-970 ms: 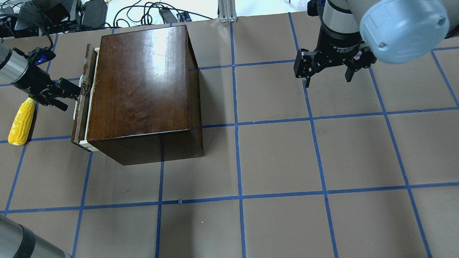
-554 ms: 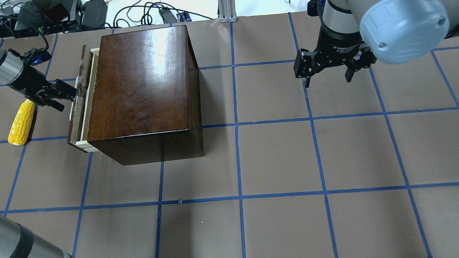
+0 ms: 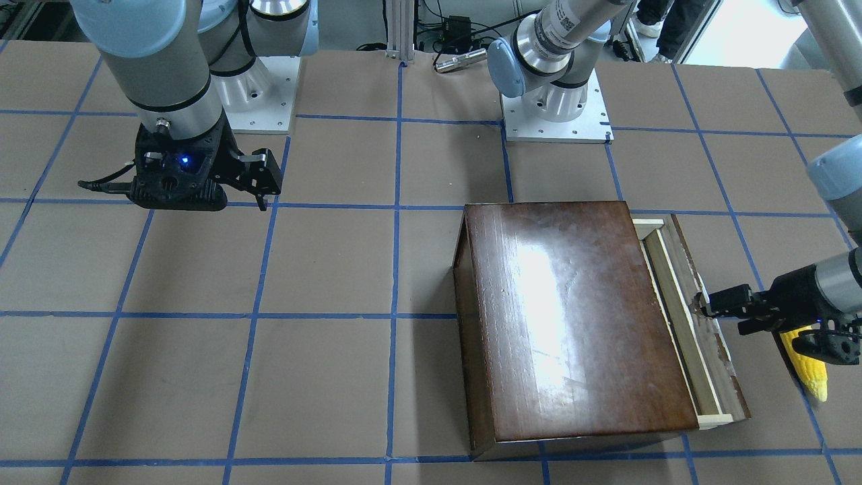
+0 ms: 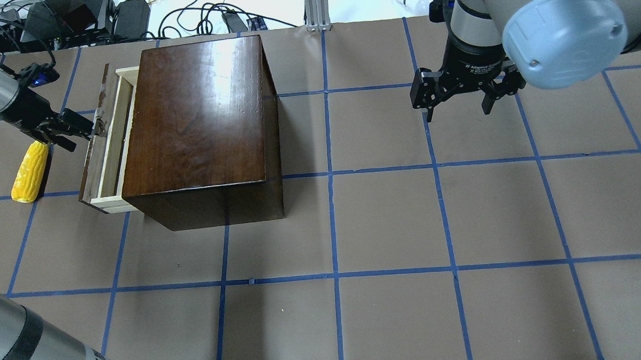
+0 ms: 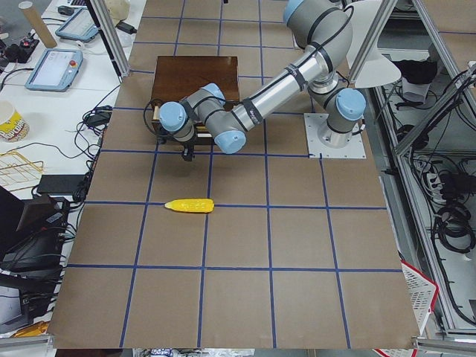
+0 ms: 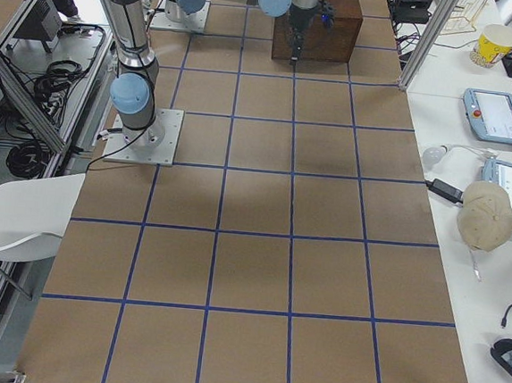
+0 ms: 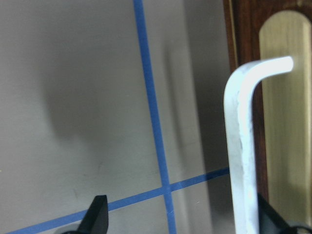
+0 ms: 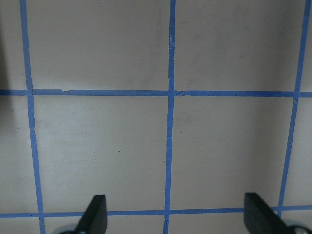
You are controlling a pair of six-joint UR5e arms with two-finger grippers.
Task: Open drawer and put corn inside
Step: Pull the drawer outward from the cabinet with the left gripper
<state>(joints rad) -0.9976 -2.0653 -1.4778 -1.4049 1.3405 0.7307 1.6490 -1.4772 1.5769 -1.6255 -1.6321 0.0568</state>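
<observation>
Near the left jaws, loose corn [image 4: 29, 171]

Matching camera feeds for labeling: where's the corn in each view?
Front-facing: corn at the right edge, beyond the drawer.
Overhead: corn at the left edge, left of the drawer.
Exterior left: corn mid-frame, on a blue line.
Exterior right: not visible.
Left wrist: not in it.
Right wrist: not in it.
Landmark: the box; the corn lies off its drawer side.
</observation>
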